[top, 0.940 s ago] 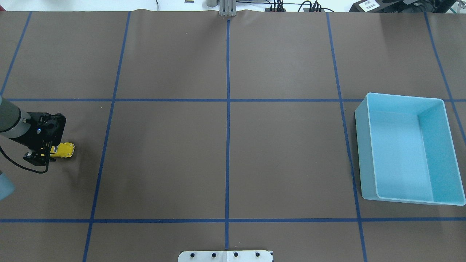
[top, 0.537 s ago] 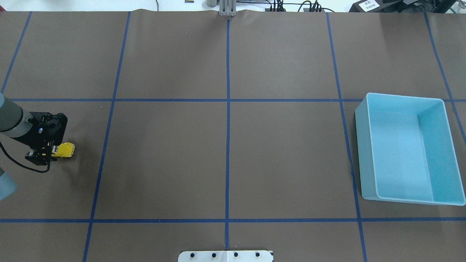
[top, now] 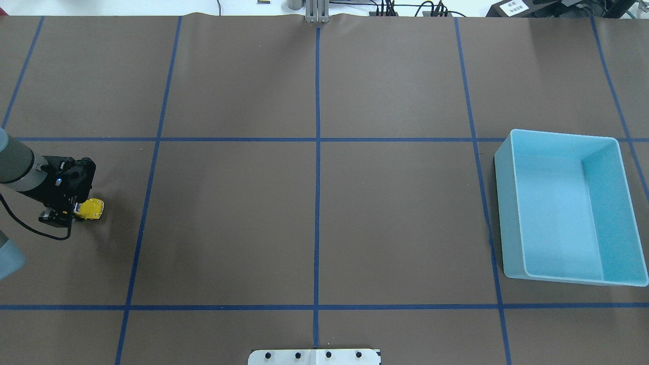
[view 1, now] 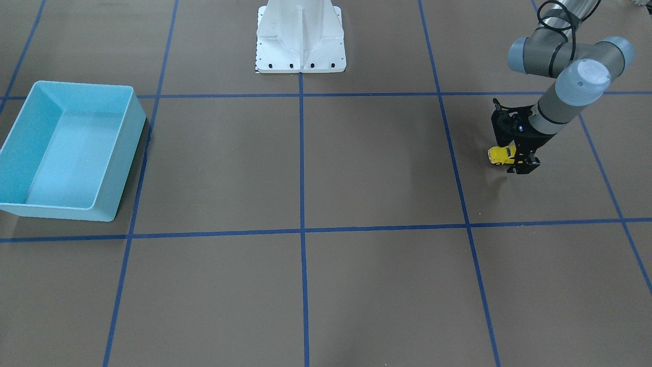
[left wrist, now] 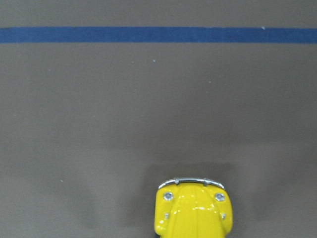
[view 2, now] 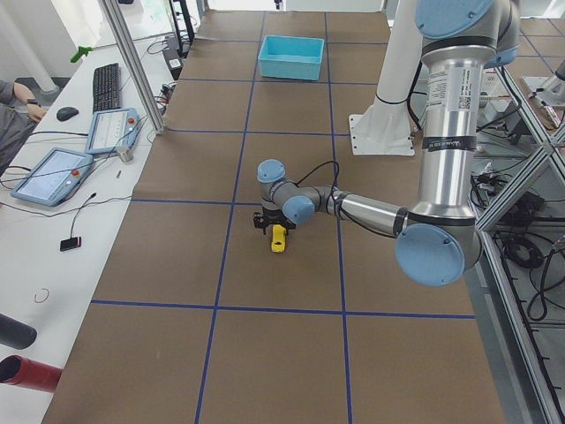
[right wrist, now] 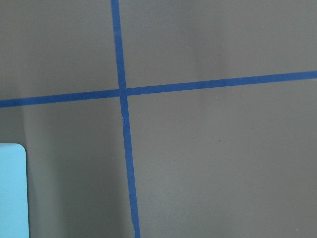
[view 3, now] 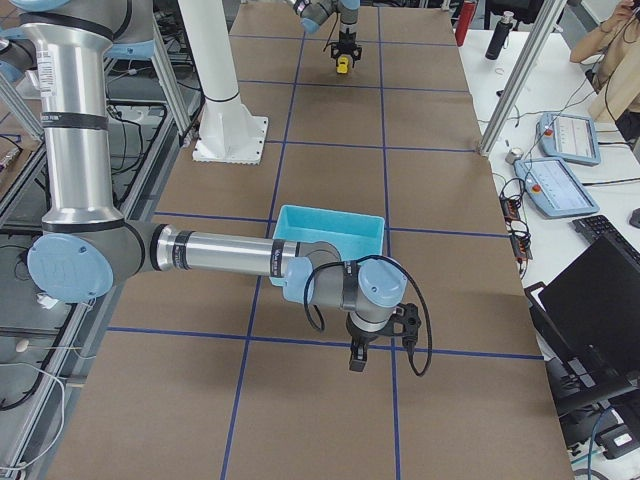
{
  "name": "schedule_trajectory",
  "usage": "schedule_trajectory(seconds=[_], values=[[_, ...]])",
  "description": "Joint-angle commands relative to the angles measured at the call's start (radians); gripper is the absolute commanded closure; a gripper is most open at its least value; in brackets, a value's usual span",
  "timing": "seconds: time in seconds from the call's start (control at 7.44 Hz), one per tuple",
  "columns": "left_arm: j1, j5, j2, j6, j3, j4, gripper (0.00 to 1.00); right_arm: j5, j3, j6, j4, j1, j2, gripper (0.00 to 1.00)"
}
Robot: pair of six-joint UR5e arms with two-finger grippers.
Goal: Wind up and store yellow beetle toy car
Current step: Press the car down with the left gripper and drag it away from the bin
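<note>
The yellow beetle toy car [top: 93, 209] stands on the brown mat at the far left; it also shows in the front-facing view [view 1: 500, 154] and the exterior left view [view 2: 278, 239]. My left gripper [top: 63, 212] points down over the car's rear, jaws open on either side of it, low near the mat. The left wrist view shows only the car's nose [left wrist: 193, 213] at the bottom edge, no fingers. My right gripper [view 3: 357, 356] hangs well above the mat beside the light blue bin [view 3: 330, 213]; it is wide open.
The light blue bin [top: 563, 136] stands empty at the far right of the table, far from the car; its corner shows in the right wrist view [right wrist: 12, 188]. Blue tape lines [top: 317, 152] divide the mat. The white robot base [view 1: 300, 61] is at the table's near edge.
My left gripper has barely moved over the car. The car itself has not moved.
</note>
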Motion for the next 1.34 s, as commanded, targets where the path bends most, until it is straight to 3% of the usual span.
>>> schedule_trajectory(seconds=[0.0,0.13,0.54,0.94,1.21], values=[[-0.001,-0.028,0.006,0.001,0.001,-0.022,0.86,0.004,-0.002,-0.002,0.001,0.000,-0.002,0.00],[-0.001,-0.051,0.011,0.001,0.001,-0.042,1.00,0.005,-0.003,-0.002,0.001,0.000,-0.002,0.00],[-0.007,-0.126,0.034,-0.001,-0.025,-0.092,1.00,0.019,-0.029,-0.002,0.003,-0.002,-0.002,0.00],[-0.015,-0.132,0.069,-0.018,-0.007,-0.253,1.00,0.018,-0.031,-0.005,0.004,-0.002,0.000,0.00],[-0.018,-0.145,0.068,-0.048,-0.007,-0.261,1.00,0.014,-0.029,0.000,0.004,-0.003,0.000,0.00]])
